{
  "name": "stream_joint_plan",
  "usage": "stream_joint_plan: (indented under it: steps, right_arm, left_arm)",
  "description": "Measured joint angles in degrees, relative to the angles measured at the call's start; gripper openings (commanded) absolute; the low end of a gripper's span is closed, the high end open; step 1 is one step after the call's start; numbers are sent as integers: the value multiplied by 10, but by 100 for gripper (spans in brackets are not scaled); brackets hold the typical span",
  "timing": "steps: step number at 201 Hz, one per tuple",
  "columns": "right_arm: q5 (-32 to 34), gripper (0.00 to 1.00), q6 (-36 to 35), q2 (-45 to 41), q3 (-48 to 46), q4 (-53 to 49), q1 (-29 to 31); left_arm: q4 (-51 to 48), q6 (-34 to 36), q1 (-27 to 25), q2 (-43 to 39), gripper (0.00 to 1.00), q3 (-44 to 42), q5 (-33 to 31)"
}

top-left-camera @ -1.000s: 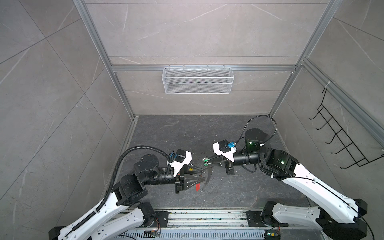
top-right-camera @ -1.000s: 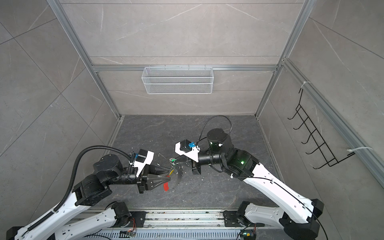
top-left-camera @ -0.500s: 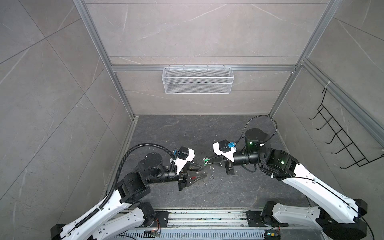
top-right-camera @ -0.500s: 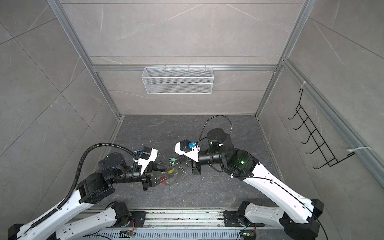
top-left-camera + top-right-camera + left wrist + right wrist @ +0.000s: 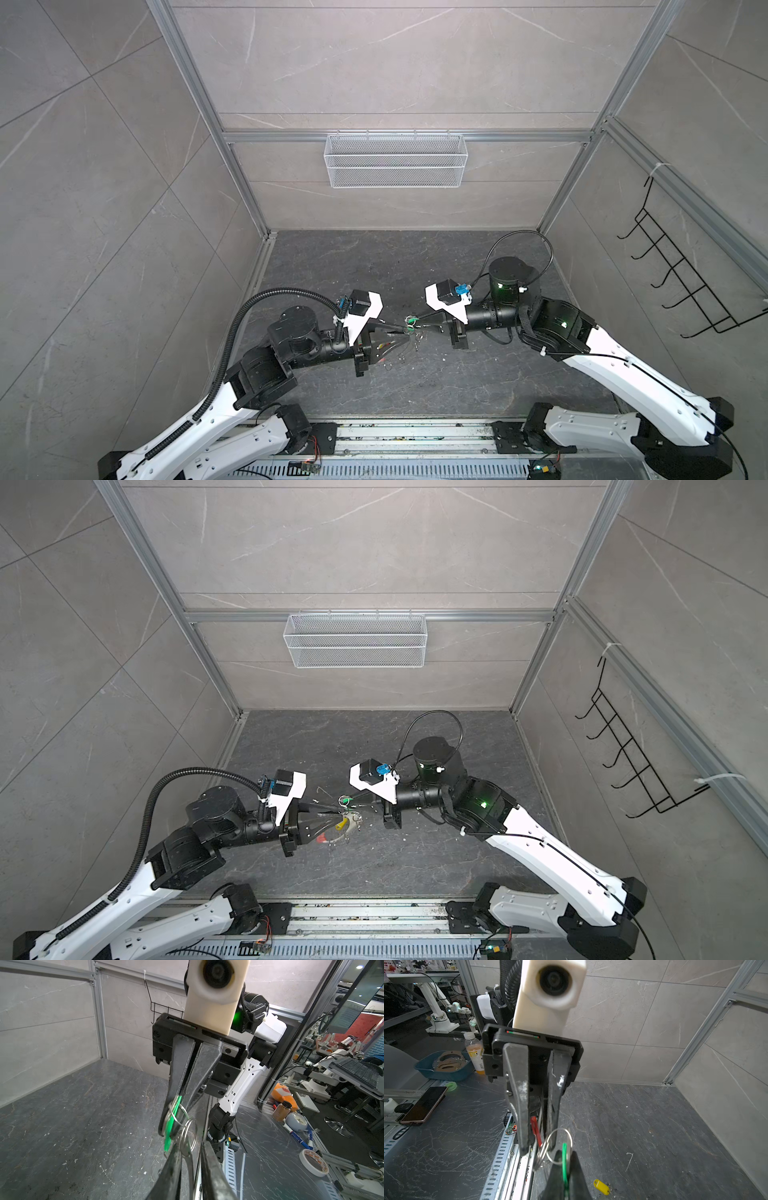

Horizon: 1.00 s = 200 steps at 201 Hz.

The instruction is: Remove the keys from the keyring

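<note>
Bright even overhead light, faint soft shadows on the desk (image 5: 374, 266), wrist views bowed at edges, near foreground blurred.

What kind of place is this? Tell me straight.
Likely a robotics lab test cell: two robot arms inside an aluminium-framed enclosure, with more arms and workbenches outside.

two grippers (image 5: 338, 816) (image 5: 347, 801), two split rings (image 5: 539, 1156) (image 5: 560, 1129), one yellow tag (image 5: 601, 1187), one green tag (image 5: 172, 1126), one wire basket (image 5: 395, 166)

Both top views look steeply down over the same floor (image 5: 374, 270); the wrist views face each other, close together.
</note>
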Motion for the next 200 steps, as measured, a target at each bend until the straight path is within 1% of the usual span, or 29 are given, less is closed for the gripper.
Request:
stream_joint_plan:
  steps: [61, 107, 127, 137, 150, 159, 200]
  right_arm:
    - [1, 0, 0, 1, 0, 0, -1]
    - [2, 0, 0, 5, 0, 0, -2]
    - [3, 0, 0, 6, 0, 1, -2]
    - [5, 0, 0, 6, 0, 1, -2]
    - [6, 0, 0, 6, 0, 3, -2]
    - [9, 0, 0, 7, 0, 7, -3]
    - [14, 0, 0, 10, 0, 14, -3]
  left_arm:
    - [4, 0, 0, 19, 18, 0, 0]
    - [7, -4, 0, 21, 6, 0, -20]
    - [9, -10, 0, 20, 4, 0, -30]
    - [9, -13, 0, 19, 9, 0, -32]
    - [9, -15, 0, 19, 19, 0, -35]
    - [9, -16, 0, 20, 22, 0, -36]
    - [10, -17, -3, 20, 24, 0, -41]
